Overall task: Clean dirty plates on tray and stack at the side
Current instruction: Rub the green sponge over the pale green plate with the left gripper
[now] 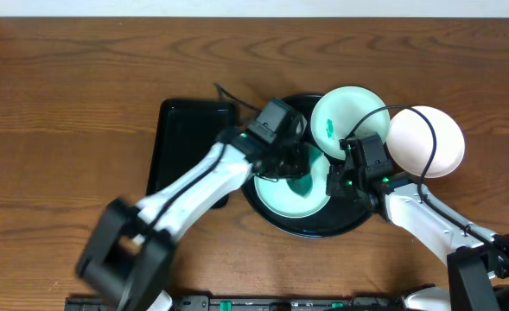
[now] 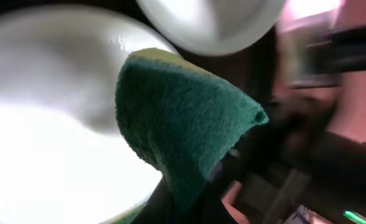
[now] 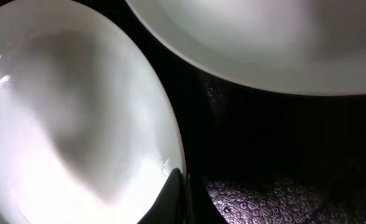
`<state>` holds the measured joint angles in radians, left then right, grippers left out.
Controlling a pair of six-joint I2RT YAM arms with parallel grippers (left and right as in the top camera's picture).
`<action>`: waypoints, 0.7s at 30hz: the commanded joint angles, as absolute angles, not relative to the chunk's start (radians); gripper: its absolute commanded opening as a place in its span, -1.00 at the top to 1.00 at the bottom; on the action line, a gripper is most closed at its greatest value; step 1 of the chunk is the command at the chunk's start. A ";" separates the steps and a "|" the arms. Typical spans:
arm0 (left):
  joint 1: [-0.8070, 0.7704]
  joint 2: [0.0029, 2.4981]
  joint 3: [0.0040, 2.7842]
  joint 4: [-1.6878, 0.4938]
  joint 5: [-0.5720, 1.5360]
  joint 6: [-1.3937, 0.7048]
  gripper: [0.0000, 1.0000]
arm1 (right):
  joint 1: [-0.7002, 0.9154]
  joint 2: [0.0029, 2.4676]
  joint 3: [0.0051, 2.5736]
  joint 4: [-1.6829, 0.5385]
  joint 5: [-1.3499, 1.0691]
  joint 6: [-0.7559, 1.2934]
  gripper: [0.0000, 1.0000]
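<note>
**Overhead view.** The round tray (image 1: 323, 231) is sitting mid-desk, with a rectangular tray (image 1: 185, 138) just beside it on the left. 2 mint plates are lying on the round tray. The near mint plate (image 1: 280, 197) is under both arms. The far mint plate (image 1: 345, 117) is overhanging the far rim and showing a small teal smear. The white plate (image 1: 427, 142) is resting on the desk (image 1: 64, 104), just right of the tray. The left arm (image 1: 194, 186) is holding a green sponge (image 1: 302, 183) above the near mint plate. The right arm (image 1: 418, 212) is reaching to that plate's right edge.

**Left wrist view.** The left jaws are clamping the sponge (image 2: 183, 118), which is folding into a soft wedge over the glossy plate (image 2: 46, 155). The fingers themselves are hidden.

**Right wrist view.** The right jaws are standing fully closed, tips together at the rim of the near plate (image 3: 64, 124), above the black tray floor (image 3: 282, 155). Whether they are touching the rim cannot be told.

**Handling.** The plates are appearing rigid, smooth and probably slippery, and likely breakable. Each plate is best gripped at the raised rim, with the jaws straddling the edge. The plate is likely needing bracing at the edge, because sponge pressure may be sliding it across the glossy tray.
</note>
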<state>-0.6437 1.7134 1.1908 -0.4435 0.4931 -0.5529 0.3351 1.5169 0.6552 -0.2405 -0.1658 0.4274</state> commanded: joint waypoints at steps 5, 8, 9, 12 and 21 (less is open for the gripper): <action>-0.638 1.643 1.195 -0.533 0.291 -0.543 0.85 | 0.342 1.526 0.651 -0.235 -0.186 0.418 0.98; -0.641 1.655 1.195 -0.574 0.249 -0.543 0.85 | 0.342 1.526 0.651 -0.235 -0.186 0.418 0.98; -0.641 1.662 1.195 -0.587 0.227 -0.543 0.85 | 0.342 1.526 0.651 -0.235 -0.186 0.418 0.98; -0.641 1.679 1.195 -0.598 0.193 -0.543 0.85 | 0.342 1.526 0.651 -0.235 -0.186 0.418 0.98; -0.641 1.768 1.195 -0.589 0.184 -0.543 0.85 | 0.342 1.526 0.651 -0.227 -0.217 0.418 0.98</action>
